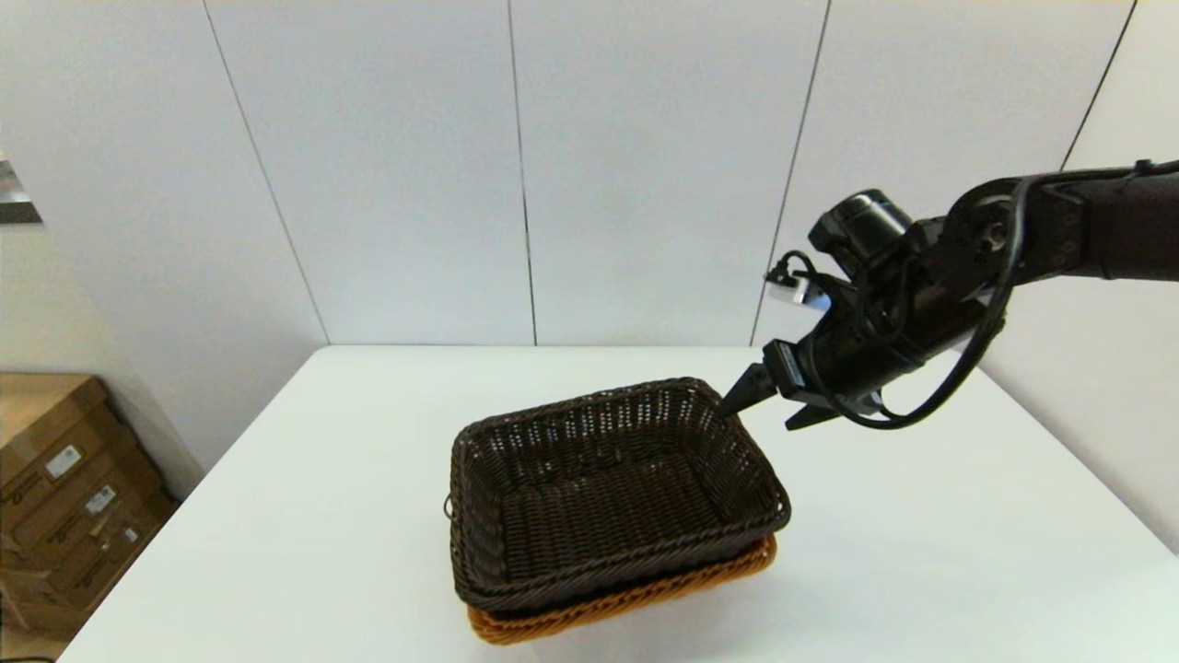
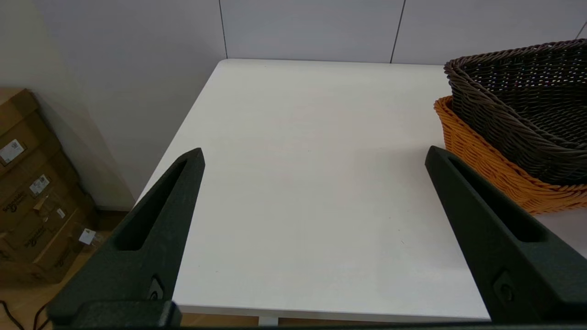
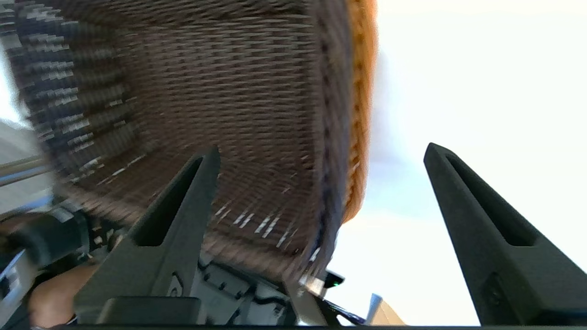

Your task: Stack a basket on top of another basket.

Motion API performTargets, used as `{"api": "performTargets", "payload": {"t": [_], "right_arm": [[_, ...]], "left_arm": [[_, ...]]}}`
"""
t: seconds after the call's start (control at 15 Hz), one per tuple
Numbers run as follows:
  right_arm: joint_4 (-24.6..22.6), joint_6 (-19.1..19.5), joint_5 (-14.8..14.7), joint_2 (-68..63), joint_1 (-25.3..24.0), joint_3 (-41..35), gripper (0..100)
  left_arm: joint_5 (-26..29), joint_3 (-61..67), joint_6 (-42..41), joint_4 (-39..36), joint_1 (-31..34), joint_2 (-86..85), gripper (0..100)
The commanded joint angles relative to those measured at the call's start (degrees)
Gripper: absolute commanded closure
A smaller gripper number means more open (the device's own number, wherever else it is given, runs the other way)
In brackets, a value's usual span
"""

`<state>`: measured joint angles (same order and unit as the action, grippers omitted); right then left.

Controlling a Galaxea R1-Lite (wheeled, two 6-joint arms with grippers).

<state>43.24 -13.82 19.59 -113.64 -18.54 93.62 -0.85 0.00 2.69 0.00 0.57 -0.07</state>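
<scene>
Head view: dark basket (image 1: pixel 608 493) nested in orange basket (image 1: pixel 626 603) on white table (image 1: pixel 921 552); right gripper (image 1: pixel 769 405) raised by far right corner, jaws apart, empty; cardboard boxes (image 1: pixel 64 497) on floor.
Left wrist view: left gripper (image 2: pixel 314 158) over bare table, jaws wide, baskets off to one side.
Right wrist view: baskets blurred; orange rim (image 3: pixel 362 114) a sliver.

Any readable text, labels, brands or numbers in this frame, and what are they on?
Nothing can be read.
Cardboard boxes on the floor left of the table: white stickers and dark printing, too small to read.
Dark brown basket, orange-tan basket beneath it, white table: no text.
Right gripper and left gripper: no legible marking.
</scene>
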Motion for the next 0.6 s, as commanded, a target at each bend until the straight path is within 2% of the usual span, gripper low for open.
{"api": "performTargets", "payload": {"t": [0.07,0.2,0.6], "right_arm": [[3.3,0.3,1.1,7.2,0.3,0.0,0],[4.0,0.5,3.2,12.1,1.0,-0.5,0],[4.0,0.9,3.4,26.9,1.6,-9.9,0]], "left_arm": [[0.0,0.1,0.0,0.0,0.0,0.0,0],[0.0,0.1,0.0,0.0,0.0,0.0,0],[-0.5,0.1,0.0,0.0,0.0,0.0,0]]}}
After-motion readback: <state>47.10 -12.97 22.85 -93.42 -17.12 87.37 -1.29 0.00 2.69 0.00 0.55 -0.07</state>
